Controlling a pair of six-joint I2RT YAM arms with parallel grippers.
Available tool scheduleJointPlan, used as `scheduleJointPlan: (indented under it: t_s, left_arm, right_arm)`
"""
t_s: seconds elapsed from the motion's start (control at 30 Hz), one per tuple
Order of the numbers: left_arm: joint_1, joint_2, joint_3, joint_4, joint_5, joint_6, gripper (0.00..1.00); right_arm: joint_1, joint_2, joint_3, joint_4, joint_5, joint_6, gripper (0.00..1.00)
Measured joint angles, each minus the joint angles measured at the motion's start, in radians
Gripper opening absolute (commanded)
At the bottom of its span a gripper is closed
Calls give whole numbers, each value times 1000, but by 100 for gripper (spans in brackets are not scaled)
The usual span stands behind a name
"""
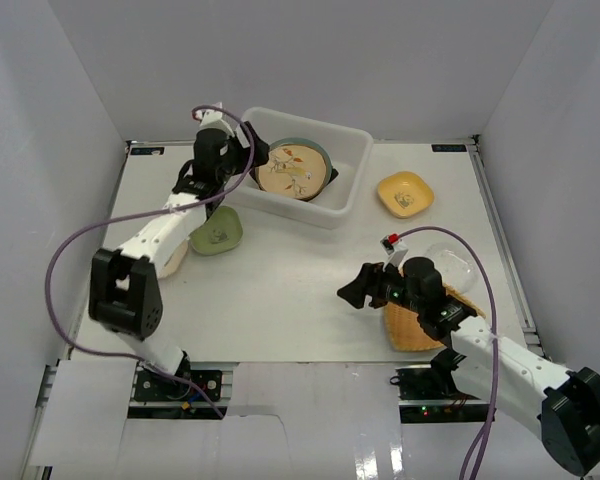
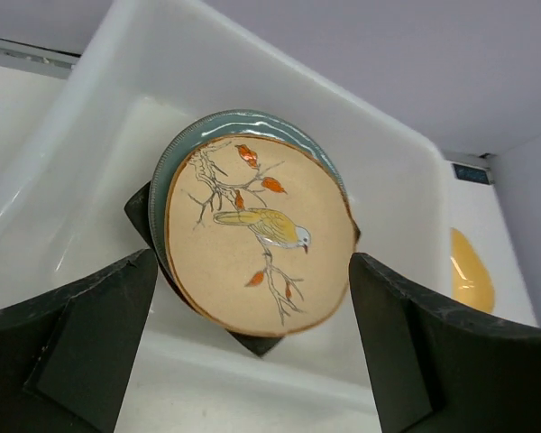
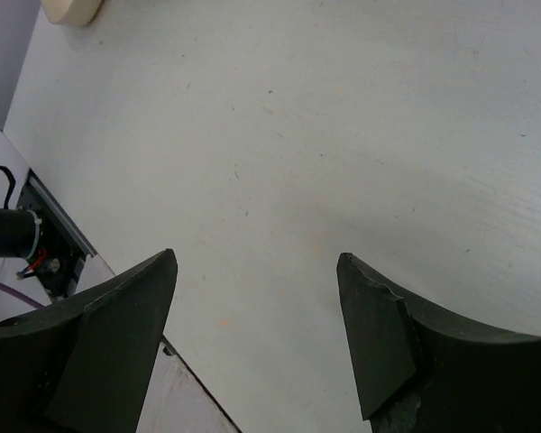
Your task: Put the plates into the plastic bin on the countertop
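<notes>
The left gripper [image 2: 253,262] is spread wide with nothing between its fingers, and it hangs at the left end of the plastic bin [image 2: 90,99]. Straight ahead of it, inside the bin, lies the cream painted plate [image 2: 252,239] (a bird on a twig with orange leaves). It rests on the grey-blue plate [image 2: 243,120], whose rim shows as a crescent along the far edge. A dark corner of a third dish [image 2: 142,212] pokes out beneath both.

Outside the bin, the small green plate [image 1: 217,233] sits on the worktop [image 1: 290,290] just beside the left forearm, near the bin's front-left corner. A cream plate [image 1: 172,258] is partly hidden under that arm. The small yellow plate [image 1: 404,193] lies to the right of the bin, apart from it.

The right gripper [image 3: 256,260] is likewise spread and empty, held over bare worktop. The woven tan square plate [image 1: 412,325] lies beneath the right arm, behind the gripper.
</notes>
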Motion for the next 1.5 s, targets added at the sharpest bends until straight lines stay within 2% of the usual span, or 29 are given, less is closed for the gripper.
scheduleJointPlan:
  t_s: [0.17,0.33,0.5,0.57,0.63,0.73,0.8,0.87,1.0,1.13,1.37,1.4,1.47,1.5]
  left_arm:
    - [0,-356,-256,3,11,-39,98]
    - [0,-692,-514,-69,63,-82,98]
    - [-21,-837,-673,-146,208,-153,94]
    - [-114,-839,-731,-148,239,-201,94]
    - [-272,-793,-766,-144,239,-254,94]
    - [-522,-642,-772,-74,233,-327,94]
    - [-635,-528,-770,11,231,-370,94]
    - [-696,-415,-758,77,230,-402,94]
    - [-768,-128,-639,201,235,-451,93]
    - [-796,134,-481,319,245,-500,89]
    - [-798,335,-318,463,273,-575,75]
    - [-798,353,-299,473,272,-581,66]
    - [-798,380,-285,485,261,-593,57]
    - [-798,388,-285,491,257,-596,41]
  right_arm:
    - [26,-53,24,-100,129,-26,77]
    - [29,-164,59,-252,258,-43,77]
    - [32,-289,100,-446,368,-38,75]
    - [32,-329,137,-518,420,-39,70]
    - [32,-348,194,-579,464,-46,66]
    - [32,-340,326,-621,497,-67,59]
    - [32,-331,416,-622,499,-80,55]
    - [32,-325,497,-623,494,-98,52]
    - [32,-315,608,-620,458,-122,52]
    - [32,-321,614,-627,427,-126,51]
    - [32,-370,512,-629,385,-117,50]
    - [32,-375,494,-630,381,-116,50]
    - [32,-380,464,-633,377,-112,50]
    - [32,-381,454,-633,376,-111,50]
